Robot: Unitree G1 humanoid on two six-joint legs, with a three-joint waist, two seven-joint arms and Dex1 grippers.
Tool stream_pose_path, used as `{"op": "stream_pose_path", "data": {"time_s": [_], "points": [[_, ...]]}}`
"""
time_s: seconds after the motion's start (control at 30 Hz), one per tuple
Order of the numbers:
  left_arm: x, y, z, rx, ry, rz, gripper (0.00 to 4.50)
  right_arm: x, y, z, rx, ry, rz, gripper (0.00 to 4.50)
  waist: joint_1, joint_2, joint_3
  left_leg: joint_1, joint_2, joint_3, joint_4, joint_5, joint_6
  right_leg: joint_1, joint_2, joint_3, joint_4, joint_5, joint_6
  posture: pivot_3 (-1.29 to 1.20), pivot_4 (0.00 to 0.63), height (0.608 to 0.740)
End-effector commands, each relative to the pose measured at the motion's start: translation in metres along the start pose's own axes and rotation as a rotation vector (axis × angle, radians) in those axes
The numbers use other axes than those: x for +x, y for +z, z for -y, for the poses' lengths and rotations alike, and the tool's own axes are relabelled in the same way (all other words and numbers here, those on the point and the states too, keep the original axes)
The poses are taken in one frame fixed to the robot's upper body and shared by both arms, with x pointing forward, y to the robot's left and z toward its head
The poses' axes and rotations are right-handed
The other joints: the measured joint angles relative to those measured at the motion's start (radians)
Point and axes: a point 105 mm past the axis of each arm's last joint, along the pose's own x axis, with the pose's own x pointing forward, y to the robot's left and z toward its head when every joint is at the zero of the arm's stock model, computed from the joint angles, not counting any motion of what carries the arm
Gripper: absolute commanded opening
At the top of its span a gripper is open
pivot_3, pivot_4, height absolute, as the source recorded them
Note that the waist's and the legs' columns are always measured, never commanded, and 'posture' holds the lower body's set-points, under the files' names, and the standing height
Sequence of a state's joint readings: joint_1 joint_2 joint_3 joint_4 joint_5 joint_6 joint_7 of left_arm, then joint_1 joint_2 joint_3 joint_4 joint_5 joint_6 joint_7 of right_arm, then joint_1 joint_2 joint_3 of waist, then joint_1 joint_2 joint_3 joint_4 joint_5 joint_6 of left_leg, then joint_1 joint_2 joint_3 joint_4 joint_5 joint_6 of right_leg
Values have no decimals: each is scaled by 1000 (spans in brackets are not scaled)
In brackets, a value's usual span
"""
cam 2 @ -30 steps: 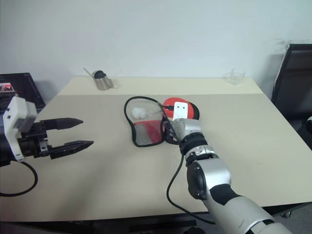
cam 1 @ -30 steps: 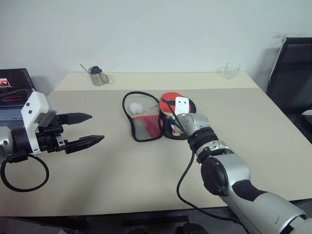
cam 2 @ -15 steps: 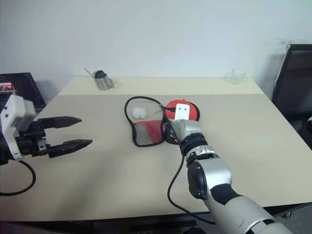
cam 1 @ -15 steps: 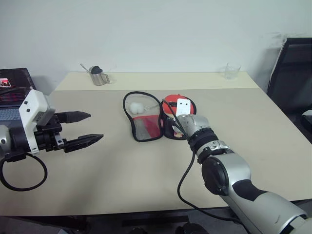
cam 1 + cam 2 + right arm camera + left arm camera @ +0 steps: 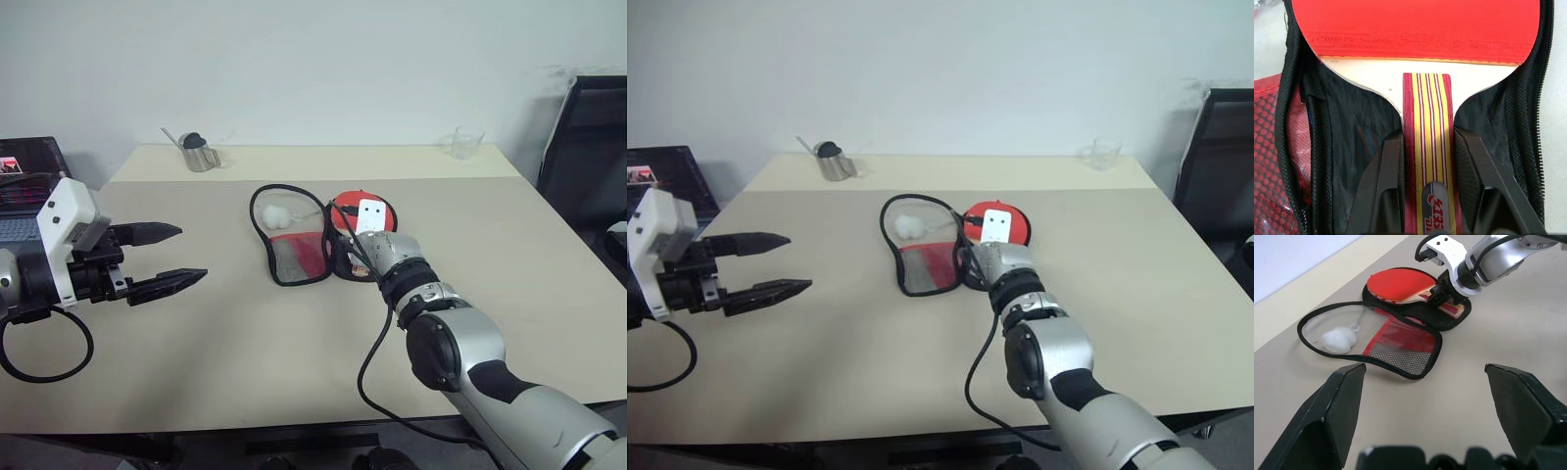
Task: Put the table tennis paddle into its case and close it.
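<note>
paddle point(image 5: 1420, 29) lies on the black lining of the open case point(image 5: 1376, 340) on the table point(image 5: 294, 333), my right gripper point(image 5: 1428, 161) pinching its striped handle. my left gripper point(image 5: 162, 258) hangs spread wide, well apart.

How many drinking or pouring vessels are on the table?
2. A metal jug stands at the far left edge of the table, and a clear glass at the far right corner. None looks hidden.

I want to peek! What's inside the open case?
The red paddle lies on the case's black lining, handle pinched by the right gripper. The lining beneath the paddle is hidden.
</note>
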State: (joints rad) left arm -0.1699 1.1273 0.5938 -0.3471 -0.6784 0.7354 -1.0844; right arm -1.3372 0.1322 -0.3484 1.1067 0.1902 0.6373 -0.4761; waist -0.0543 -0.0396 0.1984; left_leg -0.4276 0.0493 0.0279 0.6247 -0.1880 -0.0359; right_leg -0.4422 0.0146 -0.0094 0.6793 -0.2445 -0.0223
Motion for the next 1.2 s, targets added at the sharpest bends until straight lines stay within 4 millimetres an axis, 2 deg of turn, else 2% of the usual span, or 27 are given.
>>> {"op": "stream_pose_path", "data": {"time_s": [0.03,0.07,0.4,0.43,0.67,0.8,0.83,0.87,0.9,0.93,1.0,1.07,1.2], "points": [[-3,9,1,43,0,7,4275,-10,24,-10,12,46,73,1045,0,0,0,0,0,0,0,0,0,0,0,0,0,0,0,0,150,740],[-3,9,1,43,1,7,4275,-9,22,-11,11,51,64,1045,0,0,0,0,0,0,0,0,0,0,0,0,0,0,0,0,150,740],[-4,8,0,46,5,4,4275,-9,22,-13,-8,68,64,4344,0,0,0,0,0,0,0,0,0,0,0,0,0,0,0,0,150,740],[-4,8,0,47,6,3,4275,-10,23,-13,-9,70,67,4471,0,0,0,0,0,0,0,0,0,0,0,0,0,0,0,0,150,740],[-4,6,-6,55,42,-3,4275,-24,45,-28,-63,200,127,4471,0,0,0,0,0,0,0,0,0,0,0,0,0,0,0,0,150,740],[-6,-6,-19,57,119,-54,4275,-36,66,-25,-107,315,188,4471,1,0,0,0,1,0,0,0,0,0,0,0,0,0,0,0,150,740],[-7,-10,-22,59,140,-70,4275,-41,77,-19,-117,335,237,4471,2,0,0,0,1,0,0,0,0,0,0,0,0,0,0,0,150,740],[-7,-15,-29,52,180,-91,4275,-44,93,-1,-170,293,330,4471,5,0,0,0,1,0,0,0,0,0,0,0,0,0,0,0,150,740],[-7,-18,-34,48,207,-105,4275,-46,102,11,-214,257,391,4471,9,0,0,0,1,0,0,0,0,0,0,0,0,0,0,0,150,740],[-6,-27,-44,36,263,-142,4275,-48,106,21,-202,311,392,4471,17,0,0,0,1,0,0,0,0,0,0,0,0,0,0,0,150,740],[-4,-43,-60,12,369,-212,4275,-55,107,30,-136,475,370,4471,26,0,0,0,1,-1,0,0,0,0,0,-1,0,0,0,0,150,740],[4,-57,-75,-42,470,-223,4275,-61,107,44,-230,554,399,4471,28,-1,0,0,1,0,0,0,0,1,-1,0,0,0,0,0,150,740],[34,-81,-77,-132,499,-241,4275,-86,84,55,-514,757,369,4471,25,-1,-1,1,0,1,1,0,0,1,-1,0,0,0,0,0,150,740]]}}
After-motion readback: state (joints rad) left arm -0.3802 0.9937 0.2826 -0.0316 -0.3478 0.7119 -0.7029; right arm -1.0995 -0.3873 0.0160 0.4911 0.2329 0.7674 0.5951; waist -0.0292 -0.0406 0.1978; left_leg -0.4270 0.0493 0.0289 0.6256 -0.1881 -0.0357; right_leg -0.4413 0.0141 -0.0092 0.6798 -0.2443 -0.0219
